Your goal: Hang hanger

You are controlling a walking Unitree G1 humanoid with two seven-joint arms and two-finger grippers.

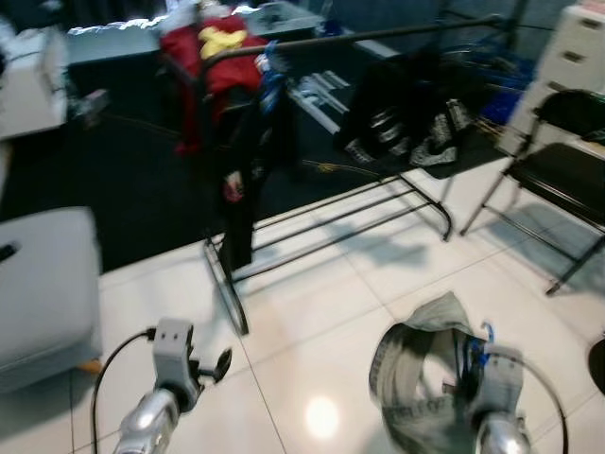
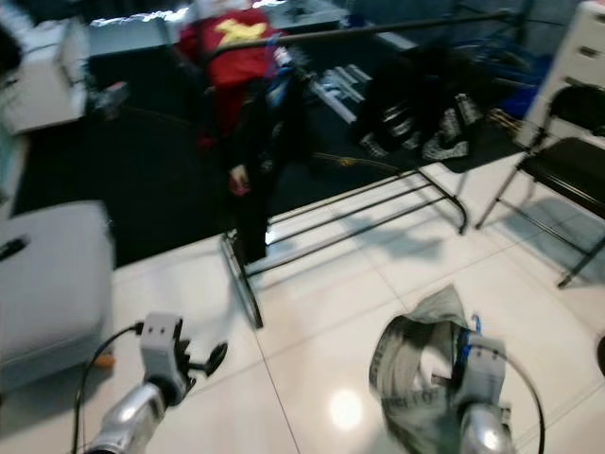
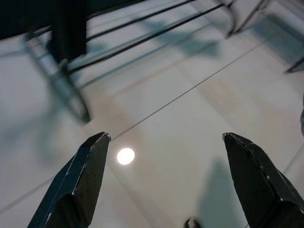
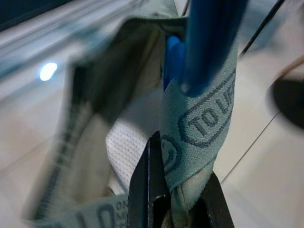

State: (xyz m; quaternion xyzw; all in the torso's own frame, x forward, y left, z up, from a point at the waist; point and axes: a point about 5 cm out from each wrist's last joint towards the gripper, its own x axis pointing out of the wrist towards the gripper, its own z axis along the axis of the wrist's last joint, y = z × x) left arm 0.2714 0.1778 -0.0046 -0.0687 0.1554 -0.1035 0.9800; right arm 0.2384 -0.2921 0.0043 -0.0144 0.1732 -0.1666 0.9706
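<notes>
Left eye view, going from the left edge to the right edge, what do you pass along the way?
Grey seat → left gripper → dark clothes on the black clothes rack → grey garment on a blue hanger, held by the right gripper → black folding chair.

I see both eye views smeared by motion blur — edges soft throughout. A lamp's glare spot (image 1: pixel 321 416) shines on the glossy pale floor (image 1: pixel 312 312); the far background sits dim. The right wrist view is only partly blurred — close-up cloth at the fingers sharp.
</notes>
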